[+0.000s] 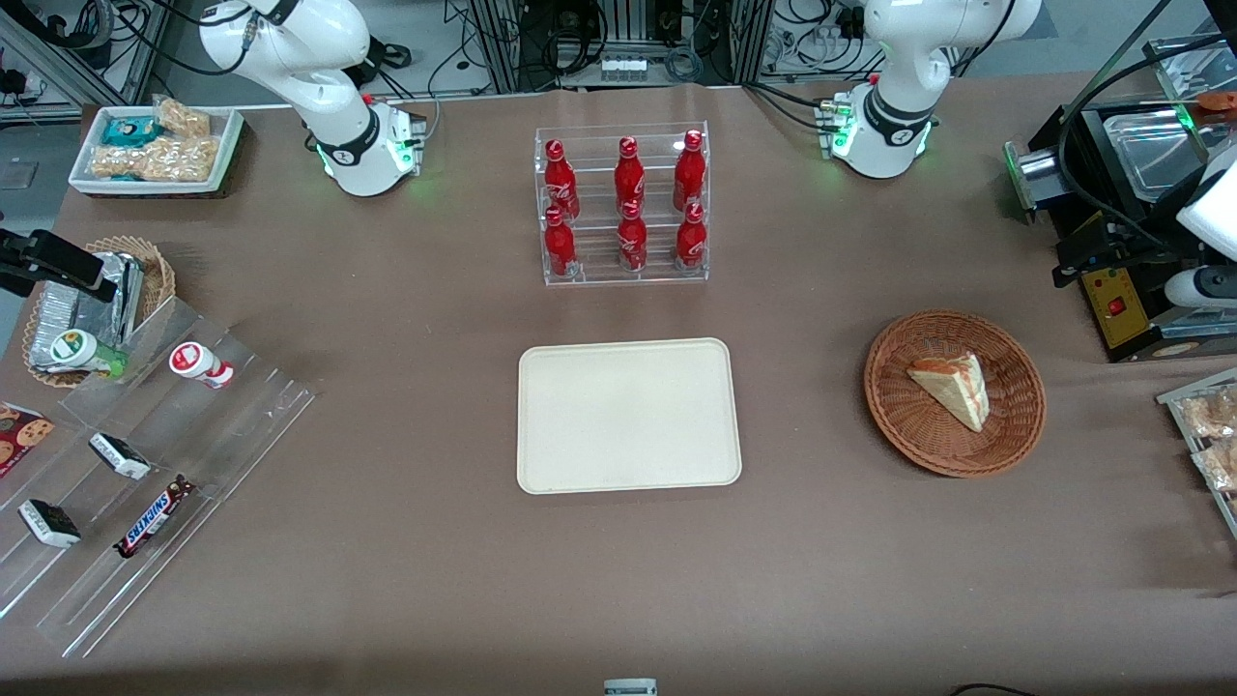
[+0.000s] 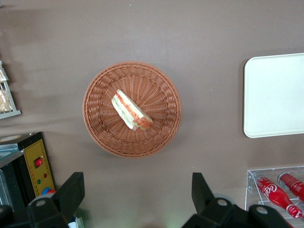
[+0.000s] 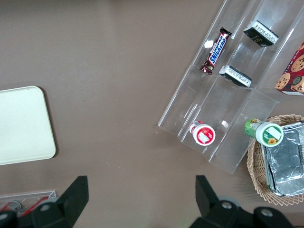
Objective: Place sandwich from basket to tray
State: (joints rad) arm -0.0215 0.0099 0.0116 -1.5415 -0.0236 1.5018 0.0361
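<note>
The sandwich (image 2: 131,110) lay in the basket (image 2: 97,128), well apart from the tray (image 2: 275,95). In the wrist view the gripper (image 2: 137,192) hung above the table with fingers (image 2: 71,190) spread wide and empty. The sandwich sat at its 12 o'clock, long axis running from 11 to 5. Closing on it would likely call for moving forward, descending, and perhaps turning the wrist.

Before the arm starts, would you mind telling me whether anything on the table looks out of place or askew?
Nothing stands out: the sandwich lies in the basket, the tray is bare, and the gripper hovers open above.
</note>
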